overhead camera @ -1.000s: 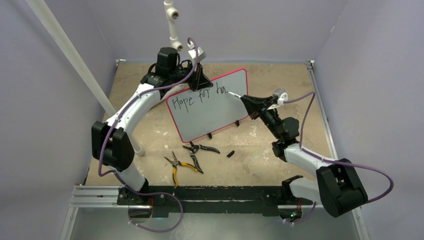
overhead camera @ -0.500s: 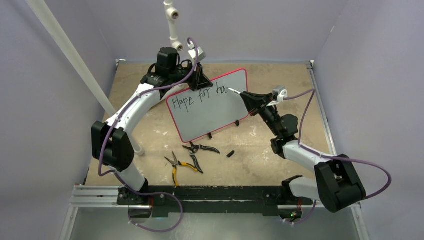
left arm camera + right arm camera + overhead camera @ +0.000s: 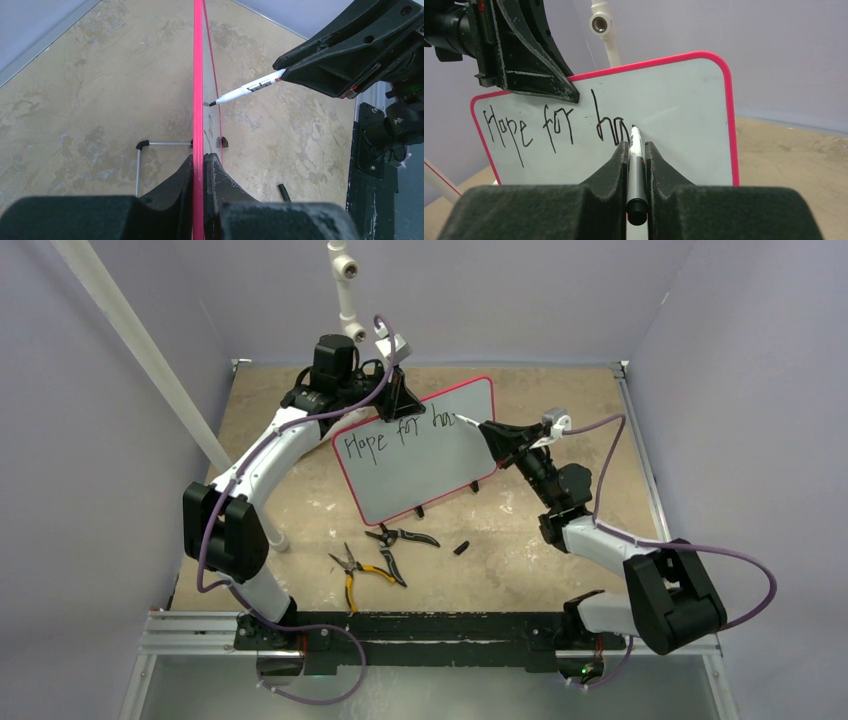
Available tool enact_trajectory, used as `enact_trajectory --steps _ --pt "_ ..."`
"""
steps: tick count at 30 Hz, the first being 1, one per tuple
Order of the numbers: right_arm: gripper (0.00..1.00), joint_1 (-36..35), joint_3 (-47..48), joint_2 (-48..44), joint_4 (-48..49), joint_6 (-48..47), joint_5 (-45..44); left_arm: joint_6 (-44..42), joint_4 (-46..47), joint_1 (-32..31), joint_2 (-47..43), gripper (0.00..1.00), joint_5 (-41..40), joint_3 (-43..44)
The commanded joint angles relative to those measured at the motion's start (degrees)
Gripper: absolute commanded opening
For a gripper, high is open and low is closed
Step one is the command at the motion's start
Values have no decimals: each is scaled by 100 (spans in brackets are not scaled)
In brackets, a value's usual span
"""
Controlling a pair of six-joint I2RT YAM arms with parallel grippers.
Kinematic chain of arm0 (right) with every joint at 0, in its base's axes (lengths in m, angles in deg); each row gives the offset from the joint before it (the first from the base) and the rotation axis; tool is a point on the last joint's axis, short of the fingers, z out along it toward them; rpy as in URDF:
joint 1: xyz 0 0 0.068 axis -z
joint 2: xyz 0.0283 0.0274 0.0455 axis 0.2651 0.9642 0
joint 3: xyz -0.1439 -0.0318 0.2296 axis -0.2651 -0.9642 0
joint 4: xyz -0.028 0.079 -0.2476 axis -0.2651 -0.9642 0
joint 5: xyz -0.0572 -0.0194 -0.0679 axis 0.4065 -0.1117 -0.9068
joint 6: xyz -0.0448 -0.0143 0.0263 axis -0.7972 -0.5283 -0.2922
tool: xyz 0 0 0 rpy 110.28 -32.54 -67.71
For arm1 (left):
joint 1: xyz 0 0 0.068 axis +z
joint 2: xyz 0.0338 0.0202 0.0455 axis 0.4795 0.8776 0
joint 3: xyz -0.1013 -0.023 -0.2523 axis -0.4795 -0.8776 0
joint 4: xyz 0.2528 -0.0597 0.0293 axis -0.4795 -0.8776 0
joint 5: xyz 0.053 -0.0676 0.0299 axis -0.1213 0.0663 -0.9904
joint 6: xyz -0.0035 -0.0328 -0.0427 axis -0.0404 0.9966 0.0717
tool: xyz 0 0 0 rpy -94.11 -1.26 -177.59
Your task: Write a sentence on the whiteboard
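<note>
L arm (image 3: 265,455), white shell w/ black joints, rises from its base at the near edge. Its elbow is bent out to the left and the forearm arcs fwd and to the right. Its black two-finger gripper (image 3: 400,392) angles down, jaws pinched tight on the top edge of the small red-framed whiteboard (image 3: 425,475). R arm (image 3: 605,545), same build, folds low at the elbow, then reaches fwd-left w/ wrist stretched out. R black gripper (image 3: 487,432) is closed round a slim white marker pen (image 3: 634,145), its tip poking out past the fingers.
</note>
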Motion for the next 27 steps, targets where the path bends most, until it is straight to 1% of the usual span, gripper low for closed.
enact_trajectory --steps 1,12,20,27 --pt "0 28 -107 -90 74 -35 -235 -119 -180 -98 77 0 174 -230" --pt "0 28 -650 -157 -18 171 -238 -101 -161 -98 67 0 188 -223" --pt "0 29 -233 -750 -391 111 -255 -88 -159 -94 59 0 193 -230" --pt "0 30 128 -539 -243 95 -243 -92 -158 -98 41 0 197 -229"
